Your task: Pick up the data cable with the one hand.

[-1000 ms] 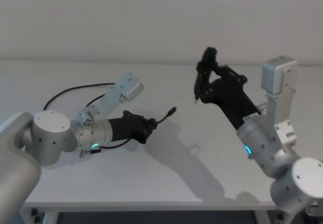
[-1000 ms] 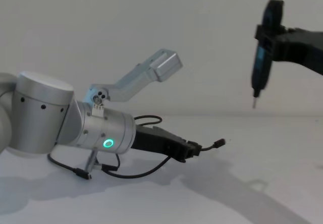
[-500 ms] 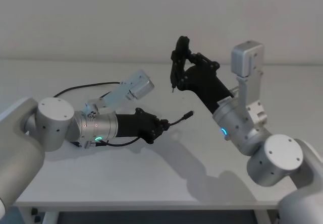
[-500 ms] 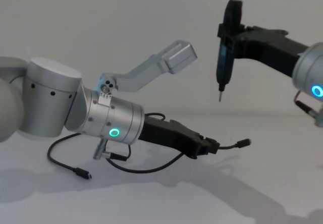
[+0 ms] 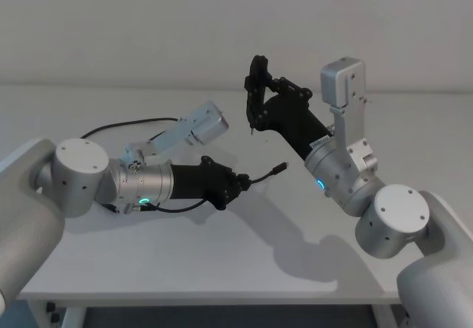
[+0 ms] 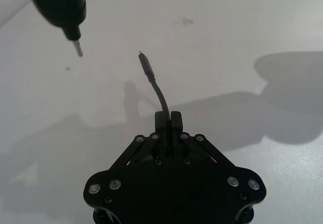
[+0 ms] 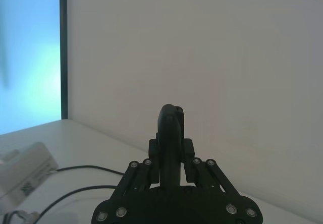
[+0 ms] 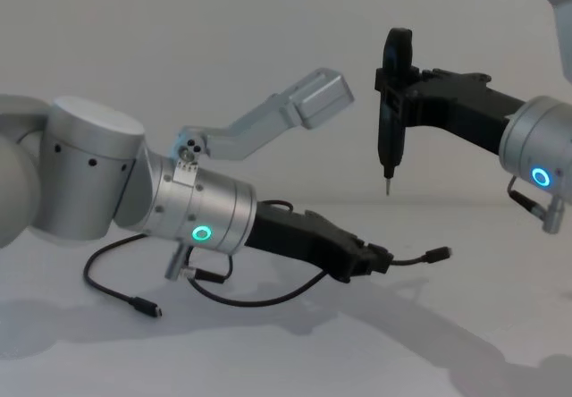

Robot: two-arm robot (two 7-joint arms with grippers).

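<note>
Black left gripper (image 5: 239, 182) clamps one data cable (image 5: 267, 173); right gripper (image 5: 264, 105), one tool (image 8: 390, 142).

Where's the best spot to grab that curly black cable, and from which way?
Just behind the plug end of the data cable, where the left gripper is shut on it: the cord is thin there and slips between the fingers. Come low along the table, from the loops' side. The right gripper holds a pointed tool above.

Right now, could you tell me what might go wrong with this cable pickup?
The left pincer pinches the data cable only near one plug; its slack loops under that arm and could snag when lifted. The right pincer holds a pointed tool near that plug and might strike it.
</note>
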